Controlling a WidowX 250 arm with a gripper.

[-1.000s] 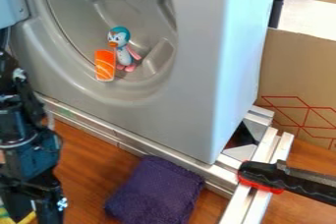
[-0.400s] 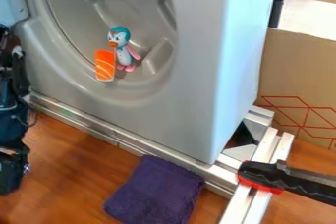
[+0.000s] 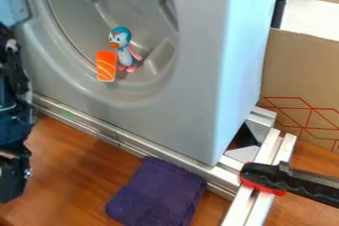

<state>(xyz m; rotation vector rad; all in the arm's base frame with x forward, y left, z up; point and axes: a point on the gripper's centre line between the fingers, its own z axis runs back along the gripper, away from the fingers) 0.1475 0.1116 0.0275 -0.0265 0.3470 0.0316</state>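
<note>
The black two-finger gripper (image 3: pixel 12 176) hangs at the left edge of the view, partly cut off by it, over the brown wooden surface (image 3: pixel 73 170); whether it is open or closed cannot be determined. The dark purple, folded cloth (image 3: pixel 155 193) lies at lower centre, its upper corner near the silver metal rail (image 3: pixel 99 130); a broad strip of wood separates it from the gripper. The rail runs diagonally along the base of the grey moulded housing (image 3: pixel 198 71) and bounds the wooden surface on its upper side. Within the rounded recess of the housing, near its lower rim, the blue-and-white toy penguin with pink feet (image 3: pixel 124 54) is upright beside the orange, white-striped toy piece (image 3: pixel 106 66). Both are well apart from the gripper. At right, the black-and-red handle (image 3: pixel 265 176) lies across the metal framing, near the brown cardboard panel with red lines (image 3: pixel 298 66).
</note>
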